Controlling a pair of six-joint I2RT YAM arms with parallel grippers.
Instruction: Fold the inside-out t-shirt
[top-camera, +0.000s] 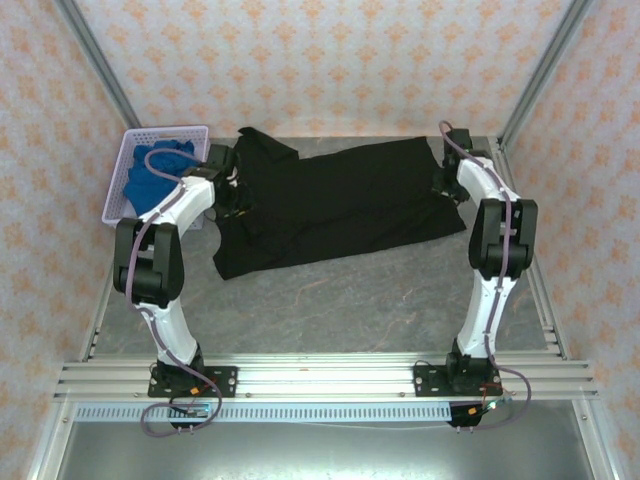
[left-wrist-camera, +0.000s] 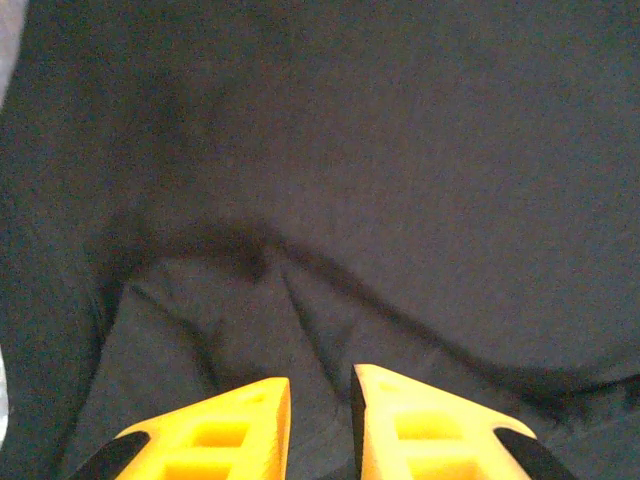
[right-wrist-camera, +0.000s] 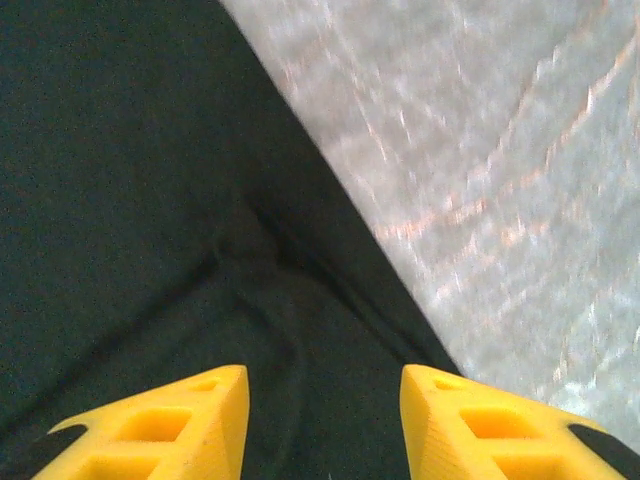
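Right fingers (right-wrist-camera: 170, 425) hover apart over t-shirt (right-wrist-camera: 120, 150) on marbled grey table (right-wrist-camera: 500, 150)

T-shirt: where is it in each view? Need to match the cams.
Top external: t-shirt spread across the far middle of the table.
Left wrist: t-shirt ahead of the yellow fingers, creased near them.
Right wrist: t-shirt on the left; table upper right.
Landmark: the t-shirt's edge against the grey table, top and right wrist views.

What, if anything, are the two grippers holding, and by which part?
Right gripper stands open over the t-shirt edge, holding nothing; the left gripper holds nothing either.
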